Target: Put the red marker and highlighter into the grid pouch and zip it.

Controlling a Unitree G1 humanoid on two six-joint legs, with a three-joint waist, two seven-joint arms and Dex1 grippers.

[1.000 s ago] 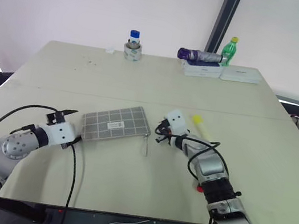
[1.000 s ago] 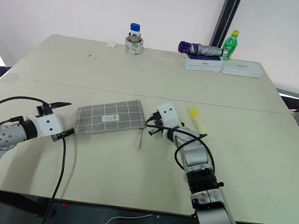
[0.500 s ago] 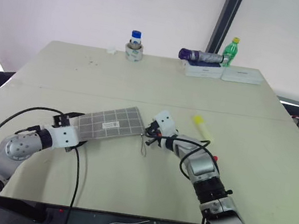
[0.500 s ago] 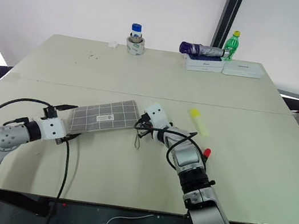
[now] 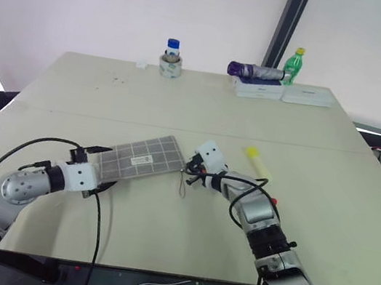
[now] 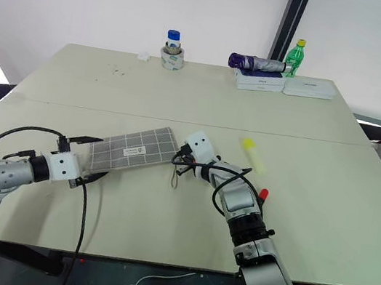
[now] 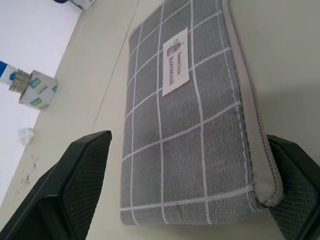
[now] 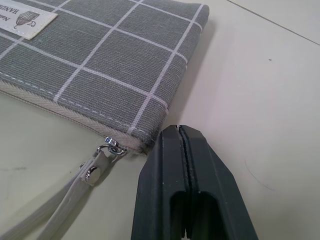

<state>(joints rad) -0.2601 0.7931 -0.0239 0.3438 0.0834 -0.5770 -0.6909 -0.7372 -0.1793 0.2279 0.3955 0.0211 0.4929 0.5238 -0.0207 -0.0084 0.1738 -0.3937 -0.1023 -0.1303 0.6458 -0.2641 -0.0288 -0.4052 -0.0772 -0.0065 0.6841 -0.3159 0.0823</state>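
Head views: the grid pouch (image 5: 144, 160) lies slanted mid-surface (image 5: 182, 104). The left gripper (image 5: 99, 169) meets its near-left end, the right gripper (image 5: 191, 166) its right end, arm cables partly covering both. The highlighter (image 5: 257, 162) lies at 3 o'clock of the pouch; the red marker (image 6: 263, 194) peeks out, mostly hidden behind the right arm.

Left wrist view: jaws spread either side of the pouch end, cut off at the frame edges.

Right wrist view: jaws pressed together, empty, just beside the pouch corner and zipper pull (image 8: 95, 167).
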